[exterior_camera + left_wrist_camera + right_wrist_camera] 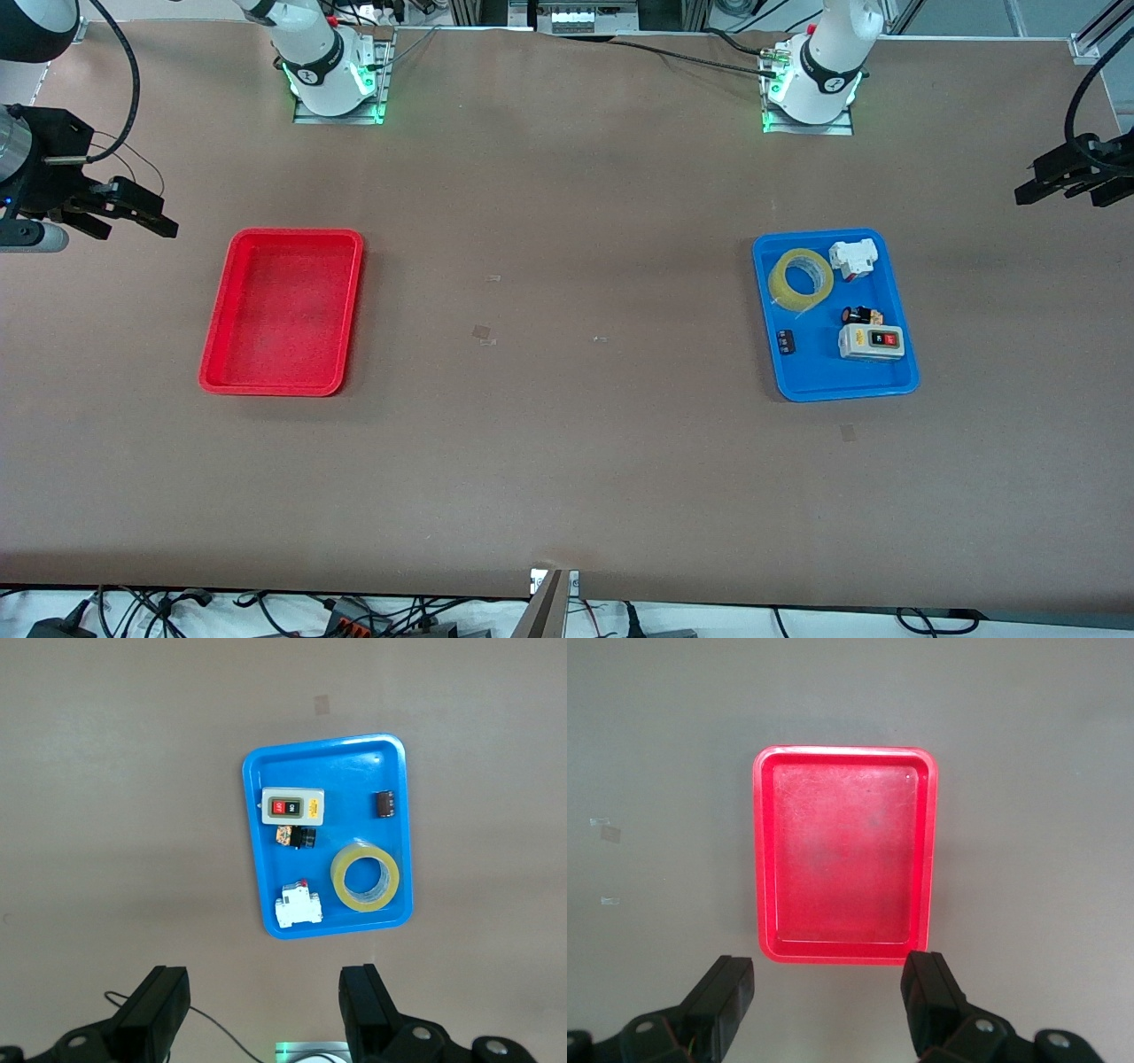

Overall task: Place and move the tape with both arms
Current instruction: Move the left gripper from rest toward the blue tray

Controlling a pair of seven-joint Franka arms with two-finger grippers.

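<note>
Lying in the blue tray (895,377), the tape (801,280) is well apart from both raised grippers.
Left gripper (264,1014) and right gripper (829,1001) hang open above the brown table (567,443).

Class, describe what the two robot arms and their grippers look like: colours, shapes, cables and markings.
Both arms are white and rounded, with a dark band at each base ringed by green light. Black cables run along them. The left gripper and right gripper are black, each with two blocky, flat-sided fingers.

You can't read any words or numbers here; the grey button box (872,341) marks are too small.
</note>
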